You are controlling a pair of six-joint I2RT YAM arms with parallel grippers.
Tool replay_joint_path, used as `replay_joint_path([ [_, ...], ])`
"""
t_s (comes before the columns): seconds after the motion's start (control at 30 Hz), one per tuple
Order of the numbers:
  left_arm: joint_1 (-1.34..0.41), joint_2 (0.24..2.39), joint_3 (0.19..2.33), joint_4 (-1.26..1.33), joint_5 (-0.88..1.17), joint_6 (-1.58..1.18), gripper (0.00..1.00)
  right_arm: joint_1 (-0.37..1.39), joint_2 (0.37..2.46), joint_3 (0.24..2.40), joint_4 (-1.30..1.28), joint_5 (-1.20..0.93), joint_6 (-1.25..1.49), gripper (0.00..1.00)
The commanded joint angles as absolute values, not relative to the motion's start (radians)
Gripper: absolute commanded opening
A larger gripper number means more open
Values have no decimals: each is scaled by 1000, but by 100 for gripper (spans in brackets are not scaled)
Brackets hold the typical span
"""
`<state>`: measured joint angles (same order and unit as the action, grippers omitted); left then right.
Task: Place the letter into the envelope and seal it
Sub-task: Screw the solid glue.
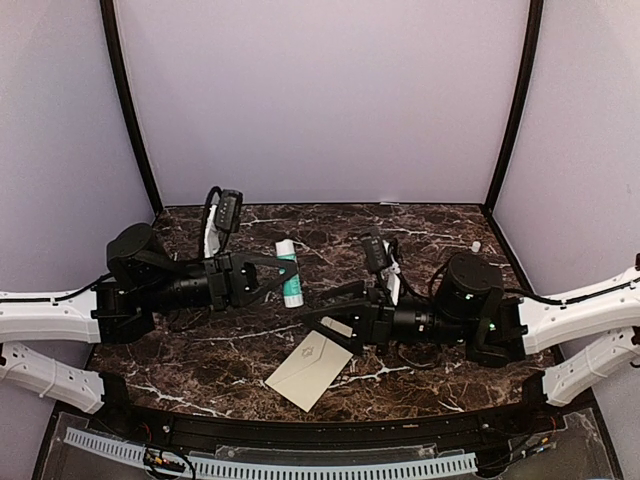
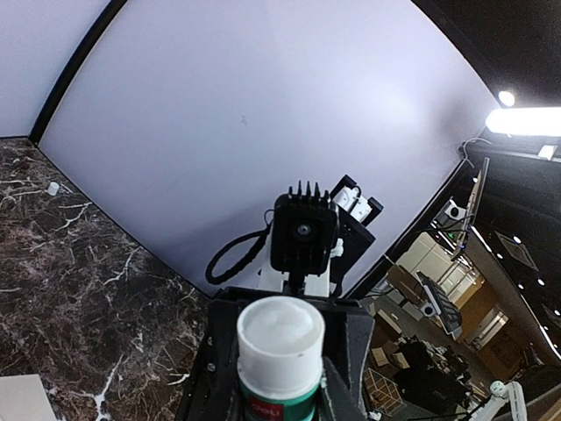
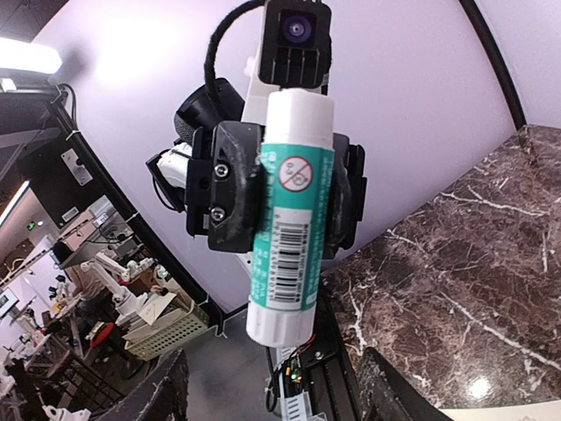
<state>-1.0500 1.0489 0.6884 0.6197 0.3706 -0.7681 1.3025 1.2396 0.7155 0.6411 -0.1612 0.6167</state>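
Table (image 1: 440, 225): a dark brown marble-patterned slab with white veins, glossy, and with plain pale walls on three sides.

Left gripper (image 1: 283, 275): black, with its jaws clamped on the glue stick (image 1: 291, 292) and holding it off the table. In the right wrist view we see its two ribbed fingers (image 3: 235, 189) pressing the tube from either side.

Right gripper (image 1: 322, 318): black, with its jaws spread wide and nothing between them. It hovers just beside the glue stick and over the envelope's far corner.

Envelope (image 1: 308, 372): a cream-beige paper rectangle, smooth and matte. It lies flat on the table near the front edge, turned at an angle, below the right gripper. We note a small faint emblem near its upper corner, where thin fold lines meet.

Glue stick: a white plastic cylinder with a rounded cap. Its teal label carries a barcode and a red crossed-circle sign. The small print is too fine to read.

Small white object (image 1: 477, 246): it sits alone near the table's far right corner, and we cannot tell its shape.
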Motion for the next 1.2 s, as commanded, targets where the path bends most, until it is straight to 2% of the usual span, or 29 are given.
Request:
replay_joint_path([
  [0.0,-1052,1058,699,772,483,-788,0,1298,1288,770,741,-222,632,60],
  [0.2,-1053,1058,694,798,503,-795,0,1302,1347,829,754,-267,632,50],
  [0.4,-1052,1056,692,802,507,-797,0,1304,1366,843,793,-284,644,46],
  [0.57,-1052,1055,692,810,510,-798,0,1303,1375,851,799,-280,647,36],
  [1.0,-1052,1050,680,804,507,-794,0,1303,1341,820,786,-195,656,17],
  [1.17,-1052,1035,669,754,447,-764,0,1303,1327,839,659,-95,642,10],
])
